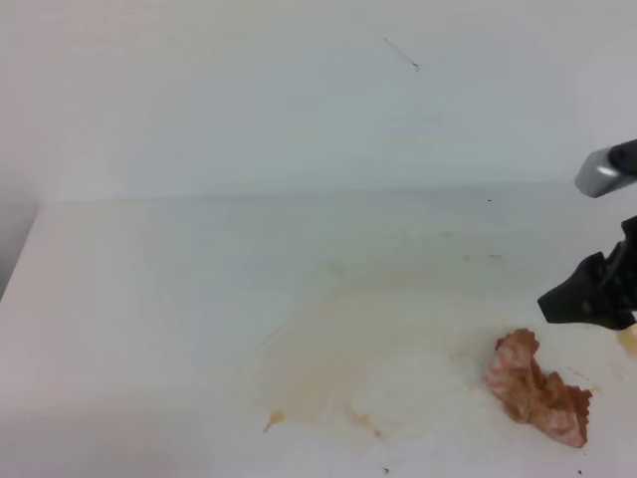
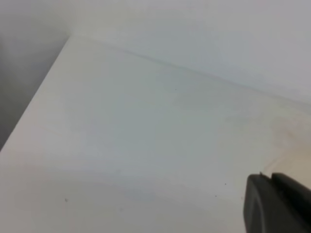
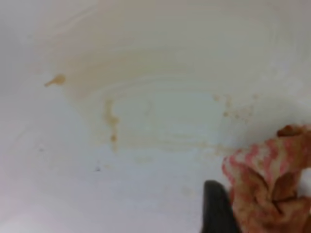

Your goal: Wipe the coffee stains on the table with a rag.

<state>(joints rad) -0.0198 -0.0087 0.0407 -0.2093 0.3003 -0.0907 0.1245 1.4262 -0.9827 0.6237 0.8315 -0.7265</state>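
Note:
The rag (image 1: 539, 390), pink-red and white with brown tinges, lies bunched on the white table (image 1: 149, 299) at the lower right. The coffee stains are a wide pale tan smear (image 1: 338, 349) left of the rag and a small brown spot (image 1: 274, 420). My right gripper (image 1: 549, 302) hovers just above and right of the rag, apart from it and apparently open. In the right wrist view one dark finger (image 3: 218, 208) stands beside the rag (image 3: 265, 184), with the smear (image 3: 160, 63) and spot (image 3: 57, 80) beyond. My left gripper (image 2: 271, 204) shows as a closed dark block over bare table.
A pale wall (image 1: 299, 90) rises behind the table's far edge. The table's left edge (image 1: 25, 249) drops to a dark gap. Small brown flecks (image 1: 363, 418) trail along the smear's lower rim. A tan drop (image 1: 629, 341) sits at the right border.

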